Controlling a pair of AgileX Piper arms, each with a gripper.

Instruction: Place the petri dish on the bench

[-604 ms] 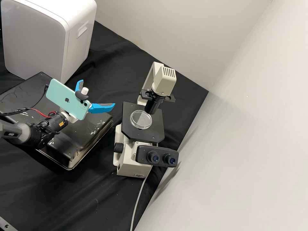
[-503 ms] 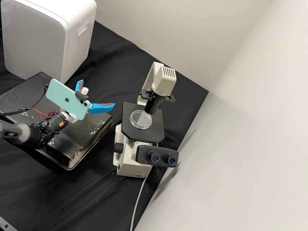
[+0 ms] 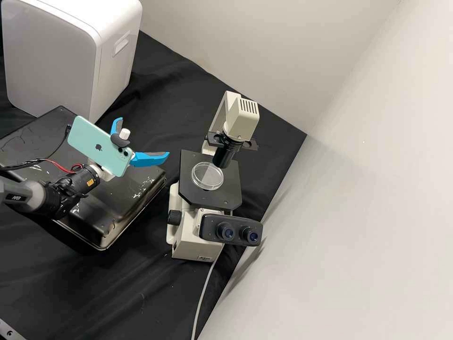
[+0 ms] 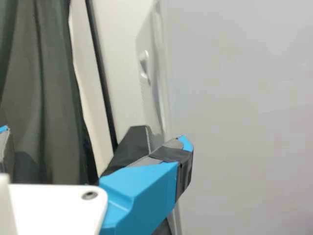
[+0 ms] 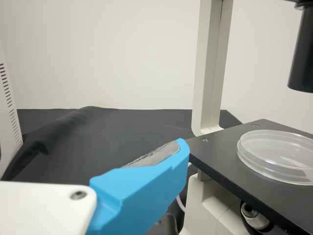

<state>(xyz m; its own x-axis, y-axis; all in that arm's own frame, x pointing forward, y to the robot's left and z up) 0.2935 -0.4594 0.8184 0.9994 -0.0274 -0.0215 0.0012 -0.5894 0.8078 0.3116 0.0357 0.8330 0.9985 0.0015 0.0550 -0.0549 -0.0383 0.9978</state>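
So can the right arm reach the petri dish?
Likely yes: the right gripper is open beside the microscope stage, nothing between it and the petri dish; the black lens tube hangs close above.

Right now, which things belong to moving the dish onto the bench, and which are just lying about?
For the job: petri dish, microscope stage, bench, right gripper.
Just lying about: white box, black tray, grey cable.

The petri dish (image 3: 207,175) is lying on the stage (image 3: 232,192) of the microscope (image 3: 194,242) standing on the table (image 3: 94,293), with the right gripper (image 3: 143,137) hanging to its left above a flat case (image 3: 111,215).
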